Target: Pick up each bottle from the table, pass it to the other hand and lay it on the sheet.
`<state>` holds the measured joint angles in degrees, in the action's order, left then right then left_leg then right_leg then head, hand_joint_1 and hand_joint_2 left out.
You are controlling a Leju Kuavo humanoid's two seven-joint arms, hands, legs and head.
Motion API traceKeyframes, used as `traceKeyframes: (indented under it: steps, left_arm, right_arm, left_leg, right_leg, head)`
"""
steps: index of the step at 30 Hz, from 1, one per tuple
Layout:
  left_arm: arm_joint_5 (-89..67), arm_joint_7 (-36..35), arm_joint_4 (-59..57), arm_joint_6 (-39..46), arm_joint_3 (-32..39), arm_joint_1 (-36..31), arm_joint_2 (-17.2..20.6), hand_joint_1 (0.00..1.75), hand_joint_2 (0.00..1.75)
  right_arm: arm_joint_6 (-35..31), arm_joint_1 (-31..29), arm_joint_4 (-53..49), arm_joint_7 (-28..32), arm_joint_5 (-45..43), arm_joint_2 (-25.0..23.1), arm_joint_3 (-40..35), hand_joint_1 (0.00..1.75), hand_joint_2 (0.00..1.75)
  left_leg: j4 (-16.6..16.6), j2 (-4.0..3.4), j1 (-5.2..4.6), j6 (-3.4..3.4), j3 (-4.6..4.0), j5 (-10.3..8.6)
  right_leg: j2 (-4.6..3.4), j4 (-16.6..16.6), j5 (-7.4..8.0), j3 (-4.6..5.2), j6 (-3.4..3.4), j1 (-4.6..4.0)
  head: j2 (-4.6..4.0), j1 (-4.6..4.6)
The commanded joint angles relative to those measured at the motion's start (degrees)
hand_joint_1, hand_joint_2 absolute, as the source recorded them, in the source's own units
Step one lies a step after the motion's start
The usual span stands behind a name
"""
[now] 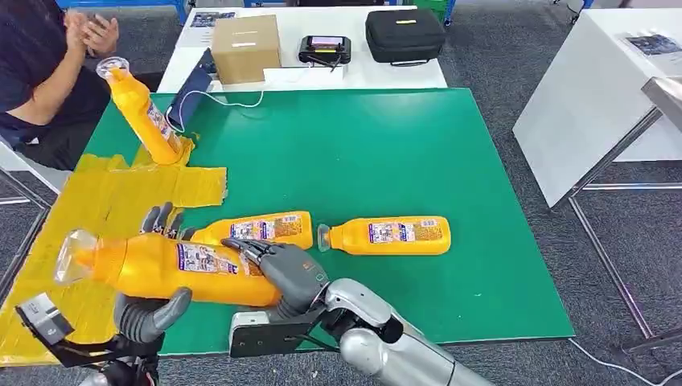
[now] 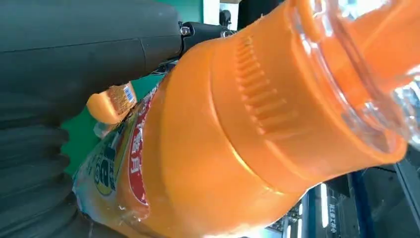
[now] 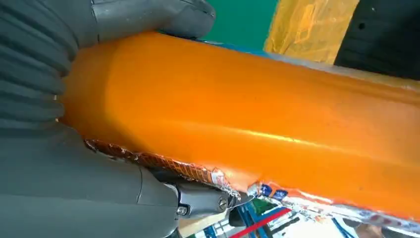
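I hold an orange bottle (image 1: 161, 265) level above the near left of the green table (image 1: 362, 153), its clear cap pointing left over the yellow sheet (image 1: 104, 201). My left hand (image 1: 149, 314) is open around its middle, thumb below and fingers behind. My right hand (image 1: 277, 273) grips its base end. The left wrist view shows the bottle (image 2: 237, 139) close against the left hand (image 2: 74, 59). In the right wrist view, the right hand (image 3: 64, 188) clasps the bottle (image 3: 247, 109). Two more bottles (image 1: 257, 229) (image 1: 390, 235) lie on the table. Another bottle (image 1: 145, 112) stands on the sheet's far end.
A person (image 1: 40, 56) sits at the far left beside the sheet. Beyond the green table a white table carries a cardboard box (image 1: 245, 47), a small device (image 1: 324, 48) and a black case (image 1: 404, 34). Another white table (image 1: 595, 88) stands to the right.
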<state>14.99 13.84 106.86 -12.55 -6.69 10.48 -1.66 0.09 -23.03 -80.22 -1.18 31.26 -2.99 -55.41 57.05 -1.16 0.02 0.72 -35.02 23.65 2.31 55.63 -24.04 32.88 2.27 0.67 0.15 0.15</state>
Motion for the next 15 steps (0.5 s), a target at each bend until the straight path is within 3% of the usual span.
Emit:
traceKeyframes:
  steps: [1, 15]
  left_arm:
    - [0.2, 1.4, -1.5, -1.2, -1.6, -1.4, -0.1, 1.75, 1.75]
    - [1.3, 2.6, 0.5, -1.9, -0.7, -0.4, -0.8, 1.75, 1.75]
  right_arm:
    - [-0.3, 0.6, 1.0, -1.0, 1.5, 2.7, -1.3, 1.75, 1.75]
    - [-1.3, 1.9, 0.1, -1.4, 2.2, 3.7, 1.7, 1.75, 1.75]
  left_leg:
    - [-0.1, 0.19, 0.04, -0.04, 0.19, 0.04]
    - [0.0, 0.19, 0.07, -0.05, 0.24, 0.09]
  right_leg:
    - [-0.01, -0.1, -0.07, -0.25, -0.05, -0.02]
    - [-0.06, -0.1, -0.12, -0.29, -0.07, -0.04]
  head:
    - [0.0, 0.02]
    - [0.0, 0.0]
